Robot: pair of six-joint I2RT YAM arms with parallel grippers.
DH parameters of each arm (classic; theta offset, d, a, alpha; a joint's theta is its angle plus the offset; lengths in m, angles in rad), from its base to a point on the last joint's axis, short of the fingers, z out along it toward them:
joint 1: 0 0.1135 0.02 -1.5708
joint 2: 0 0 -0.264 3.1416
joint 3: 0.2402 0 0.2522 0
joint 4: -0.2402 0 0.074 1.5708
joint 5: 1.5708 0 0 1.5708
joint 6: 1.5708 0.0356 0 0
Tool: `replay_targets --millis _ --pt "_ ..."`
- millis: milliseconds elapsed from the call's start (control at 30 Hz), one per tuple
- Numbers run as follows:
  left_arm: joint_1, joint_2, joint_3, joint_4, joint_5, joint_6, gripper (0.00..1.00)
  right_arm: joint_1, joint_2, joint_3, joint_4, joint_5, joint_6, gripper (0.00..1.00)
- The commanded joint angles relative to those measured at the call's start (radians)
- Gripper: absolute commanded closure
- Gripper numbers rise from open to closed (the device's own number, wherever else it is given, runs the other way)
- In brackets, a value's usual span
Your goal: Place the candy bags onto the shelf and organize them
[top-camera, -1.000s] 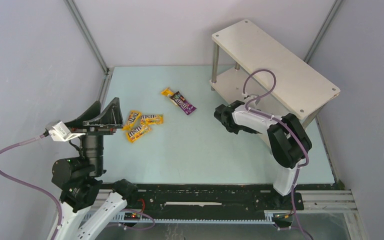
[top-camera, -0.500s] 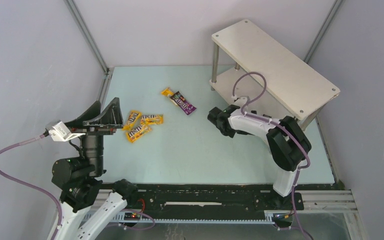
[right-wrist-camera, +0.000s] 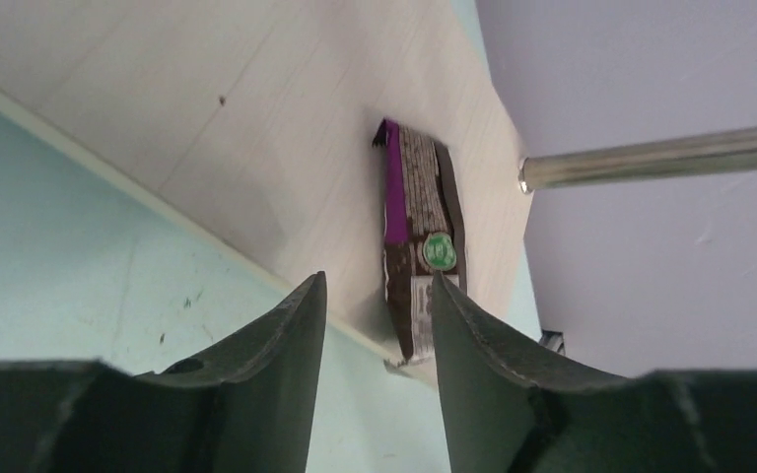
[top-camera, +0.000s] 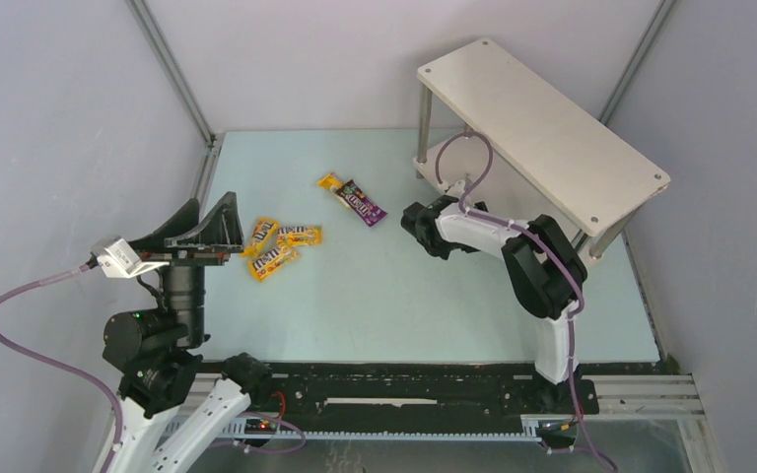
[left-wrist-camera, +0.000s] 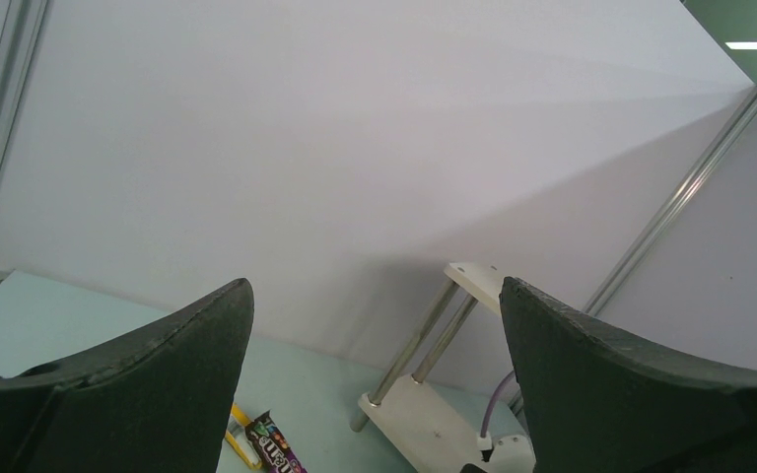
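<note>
The white two-tier shelf [top-camera: 542, 123] stands at the back right. A dark brown packet with a purple edge [right-wrist-camera: 419, 236] lies on its lower board near a metal leg [right-wrist-camera: 651, 158]; the top view does not show it. My right gripper [top-camera: 416, 225] is open and empty, just left of the shelf; its jaws [right-wrist-camera: 379, 286] stand apart, short of that packet. Three yellow-orange packets [top-camera: 278, 246] lie together at the left. Another yellow one [top-camera: 329, 181] touches a purple packet [top-camera: 361, 203] at mid-table. My left gripper [top-camera: 202, 232] is wide open, empty and raised [left-wrist-camera: 375, 291].
Grey walls with metal corner posts [top-camera: 172, 69] close in the pale green table [top-camera: 394, 305]. A purple cable [top-camera: 458, 153] loops above the right wrist, close to the shelf's back-left legs. The shelf also shows in the left wrist view [left-wrist-camera: 434, 424].
My right gripper has drawn back leftward, away from the shelf, and the arm has swung with it. The left arm and the packets on the table have not moved.
</note>
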Motion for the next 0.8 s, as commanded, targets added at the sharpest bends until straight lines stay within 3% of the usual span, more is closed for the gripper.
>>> replay_targets --millis 0,233,767 --pt "-0.006 0.008 -0.006 0.027 0.007 -0.011 0.0 -0.056 0.07 0.074 0.026 0.077 -0.132 0.5" --pt "-0.007 0.006 -0.006 0.028 0.009 -0.01 0.0 -0.132 0.107 0.053 0.084 0.038 -0.213 0.51" --pt "-0.008 0.012 -0.009 0.031 0.014 -0.016 0.0 -0.208 0.08 -0.034 -0.023 0.057 -0.044 0.58"
